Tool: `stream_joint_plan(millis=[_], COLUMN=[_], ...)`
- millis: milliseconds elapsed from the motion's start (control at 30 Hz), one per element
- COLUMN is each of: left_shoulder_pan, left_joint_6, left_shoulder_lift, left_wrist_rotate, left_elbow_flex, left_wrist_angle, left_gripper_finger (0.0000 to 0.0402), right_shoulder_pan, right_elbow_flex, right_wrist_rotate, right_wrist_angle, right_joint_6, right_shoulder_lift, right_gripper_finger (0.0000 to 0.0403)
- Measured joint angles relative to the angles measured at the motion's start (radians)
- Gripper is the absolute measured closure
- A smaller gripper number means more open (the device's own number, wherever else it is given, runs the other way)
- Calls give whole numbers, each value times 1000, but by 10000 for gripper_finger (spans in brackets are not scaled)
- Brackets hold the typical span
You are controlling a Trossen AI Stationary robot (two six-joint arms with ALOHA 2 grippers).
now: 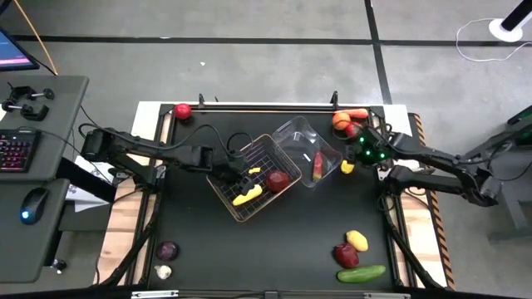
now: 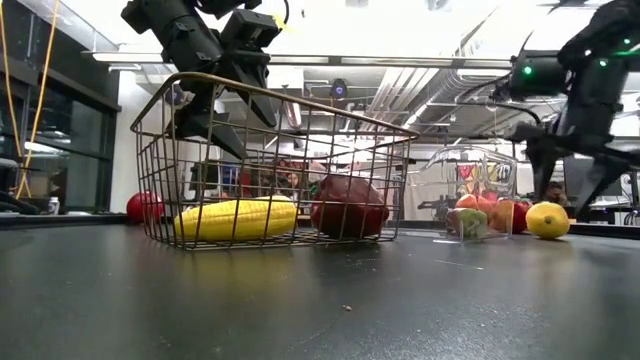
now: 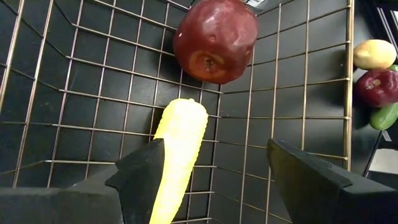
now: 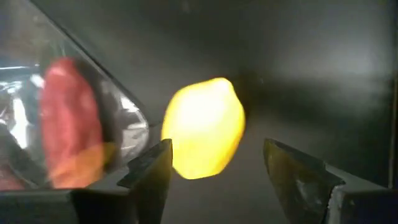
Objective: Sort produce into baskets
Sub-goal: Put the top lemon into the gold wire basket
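Note:
The wire-mesh basket (image 1: 249, 208) stands mid-table, holding a yellow ridged cob (image 3: 180, 143) and a red apple (image 3: 216, 38) on its floor. My left gripper (image 3: 214, 165) hangs open and empty over the basket, above the cob; in the low view (image 2: 215, 110) it stands clear above the produce. The clear tub (image 1: 299, 133) stands to the basket's right with a red-orange piece (image 1: 317, 166) inside. A yellow lemon (image 4: 203, 127) lies on the table just right of the tub. My right gripper (image 4: 217, 155) is open above it, fingers on either side and apart from it.
A carrot and an apple (image 1: 345, 123) lie at the far right. A red apple (image 1: 182, 111) lies at the far left. A lemon (image 1: 357, 240), an apple (image 1: 346, 254) and a cucumber (image 1: 361, 273) lie near right. A purple onion (image 1: 167, 250) and garlic (image 1: 164, 271) lie near left.

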Motion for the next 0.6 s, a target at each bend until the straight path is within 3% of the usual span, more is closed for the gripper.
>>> stream_joint_plan(millis=[233, 600], left_shoulder_pan=[0, 0], left_joint_6=[1, -6], left_shoulder_lift=[0, 0], left_wrist_rotate=[-1, -1], left_elbow_flex=[0, 0], left_wrist_angle=[0, 0], left_gripper_finger=[131, 131], right_shoulder_pan=[57, 64], right_elbow_flex=[-65, -66], right_wrist_rotate=[28, 84], right_wrist_angle=[99, 3], right_joint_6=[101, 75], right_shoulder_lift=[-16, -17], right_gripper_finger=[158, 158])
